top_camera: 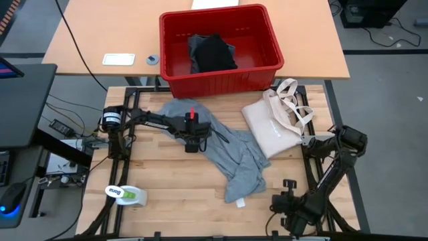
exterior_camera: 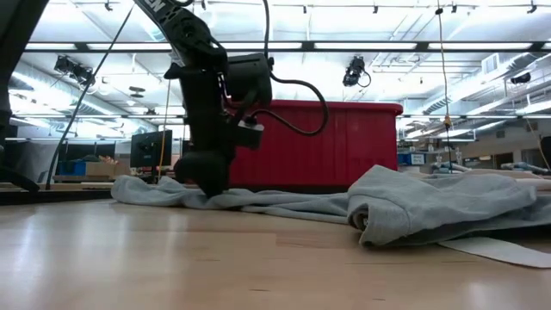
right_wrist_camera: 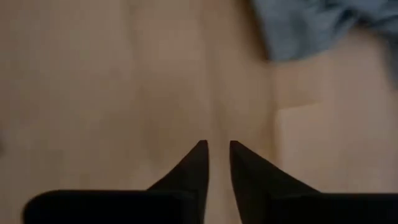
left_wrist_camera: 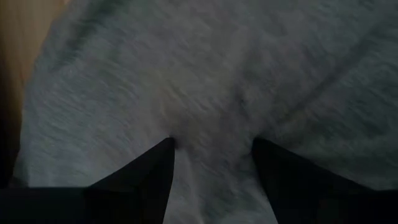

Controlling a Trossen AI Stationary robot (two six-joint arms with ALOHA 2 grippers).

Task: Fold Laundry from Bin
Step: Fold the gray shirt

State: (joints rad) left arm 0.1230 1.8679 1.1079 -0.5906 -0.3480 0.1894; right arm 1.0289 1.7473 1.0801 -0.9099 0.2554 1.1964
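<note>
The counter (top_camera: pixel 167 181) carries a red bin (top_camera: pixel 221 50) at 12 o'clock, black laundry (top_camera: pixel 214 53) inside. A grey T-shirt (top_camera: pixel 231 150) sprawls crumpled at centre, a tote (top_camera: pixel 274 124) touching it at 2 o'clock. The left gripper (top_camera: pixel 192 144) presses into the shirt, jaws open astride the cloth. The right gripper (right_wrist_camera: pixel 215 149) is moving at 5 o'clock, jaws nearly closed, empty. A white-green object (top_camera: pixel 127 194) lies at 8 o'clock.

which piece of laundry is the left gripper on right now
The grey T-shirt spread on the table; the left gripper presses into it with fingers apart. The black garment lies in the red bin.
</note>
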